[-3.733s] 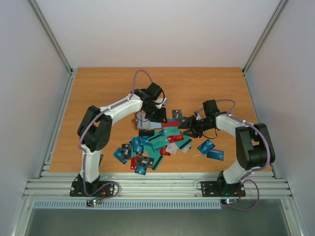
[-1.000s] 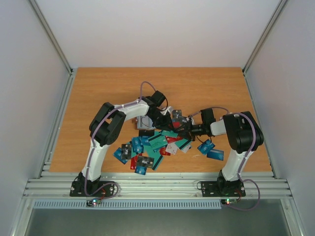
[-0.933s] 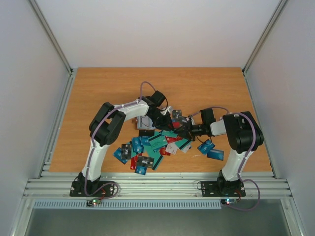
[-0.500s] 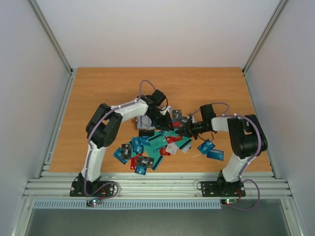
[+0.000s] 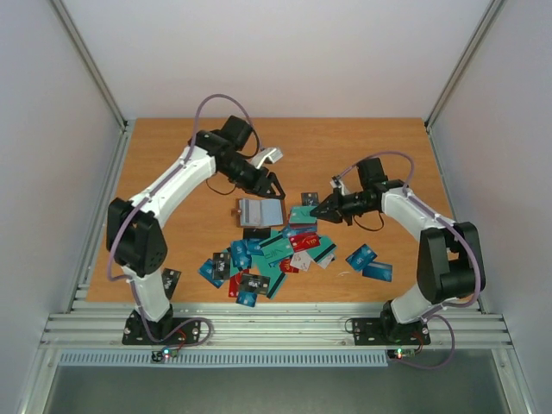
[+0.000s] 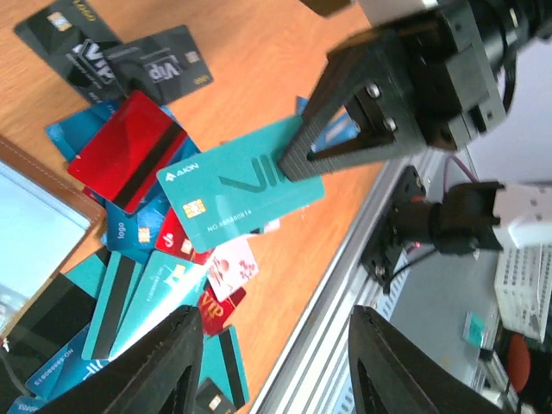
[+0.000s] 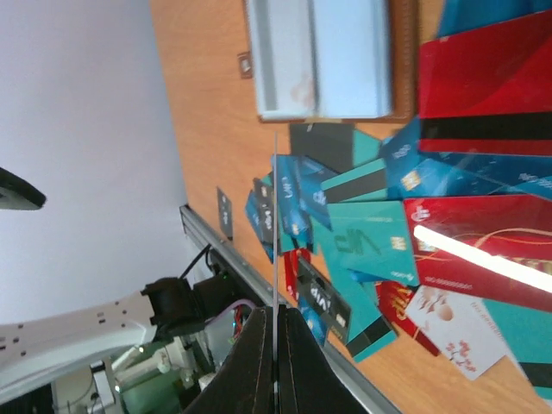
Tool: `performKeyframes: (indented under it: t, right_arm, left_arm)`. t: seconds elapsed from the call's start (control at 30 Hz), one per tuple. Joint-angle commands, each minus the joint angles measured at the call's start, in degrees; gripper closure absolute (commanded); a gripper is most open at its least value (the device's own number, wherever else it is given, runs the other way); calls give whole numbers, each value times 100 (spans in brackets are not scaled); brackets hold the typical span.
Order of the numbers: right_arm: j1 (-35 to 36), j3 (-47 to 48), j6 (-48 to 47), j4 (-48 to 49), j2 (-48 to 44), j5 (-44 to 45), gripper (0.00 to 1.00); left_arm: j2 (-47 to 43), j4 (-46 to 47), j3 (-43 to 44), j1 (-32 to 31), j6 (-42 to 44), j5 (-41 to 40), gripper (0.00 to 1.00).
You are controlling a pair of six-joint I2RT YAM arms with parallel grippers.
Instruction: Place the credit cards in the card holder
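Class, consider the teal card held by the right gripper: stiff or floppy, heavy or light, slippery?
Probably stiff: the teal card juts flat from the right gripper, pinched at one end, without drooping. Likely very light: edge-on in the right wrist view it is a hairline. Possibly slippery: a red card in the pile shows a glare streak, suggesting slick plastic.
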Motion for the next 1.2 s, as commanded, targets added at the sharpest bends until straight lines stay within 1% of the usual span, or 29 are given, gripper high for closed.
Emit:
performKeyframes:
  t: [0.0, 0.07, 0.13, 0.2, 0.23, 0.3, 0.4, 0.5, 0.57, 0.77, 0.87, 0.97, 1.1, 1.17]
  right_arm:
    - [170, 409, -728, -726, -355, -459, 99]
    - [299, 600, -998, -989, -543, -608, 99]
    - [471, 903, -1375, -1347, -639, -696, 99]
    - [702, 1227, -2055, -1849, -625, -680, 99]
    - [832, 1379, -2316, -2141, -579, -564, 99]
    - [1115, 1624, -2737, -2619, -468, -261, 99]
    - [1604, 1619, -3053, -2703, -528, 147, 99]
    - [2024, 1592, -3412, -2683, -724, 792, 99]
    - [2217, 1653, -3623, -2751, -771, 1125, 99]
    - [3009, 1586, -4461, -2638, -1187, 2321, 99]
    - [3278, 1580, -4783, -2494, -1328, 2646, 99]
    - [3486, 1756, -5045, -2535, -1310, 2741, 99]
    - [3840, 2020, -5400, -2605, -1269, 3033, 99]
    - [3937, 2175, -5504, -2686, -1223, 3120, 99]
  left_arm:
    - [-522, -530, -296, 42, 1132, 523, 51]
    - [-805, -166, -592, 43, 979, 714, 51]
    - [-1220, 402, -941, 36, 841, 872, 51]
    - [-1577, 828, -1232, 34, 583, 986, 51]
    - [-1745, 1032, -1360, 34, 451, 830, 51]
    - [-2054, 1117, -1544, 34, 29, 377, 52]
    - [-2539, 1014, -1838, 27, 21, -86, 52]
    - [-3110, 1029, -2281, 26, 557, -277, 53]
    - [-3458, 1067, -2575, 27, 932, -224, 53]
    - [-4350, 1315, -3316, -1, 1880, 556, 54]
    - [-4434, 1083, -3374, -14, 2349, 770, 55]
    - [-4381, 863, -3367, -90, 2761, 863, 56]
    - [-4266, 661, -3310, -267, 3041, 811, 57]
    - [-4170, 530, -3264, -379, 3194, 691, 59]
